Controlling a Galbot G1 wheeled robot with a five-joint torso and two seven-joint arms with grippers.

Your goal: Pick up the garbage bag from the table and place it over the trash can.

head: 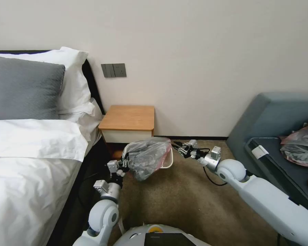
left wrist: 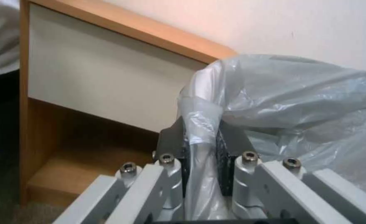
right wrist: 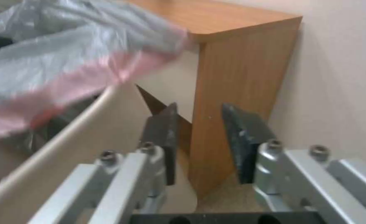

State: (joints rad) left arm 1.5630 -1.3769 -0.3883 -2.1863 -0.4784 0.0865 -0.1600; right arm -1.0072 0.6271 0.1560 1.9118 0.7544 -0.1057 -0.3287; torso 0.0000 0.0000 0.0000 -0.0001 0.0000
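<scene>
2 grippers are shown at work beside the bed, near to far. Nearest, the left gripper is clamped on a bunched edge of the garbage bag, the grey film being pinched between its pads, so that the bag is held lifted off the carpet and draped over the trash can. Just beyond, the right gripper is held with jaws parted and nothing between them, close to the can's cream rim at the bag's far side, apparently positioned to take the opposite edge. Farthest, the table, a wooden nightstand against the wall, is seen bare on top; the bag is judged not yet stretched around the rim.
</scene>
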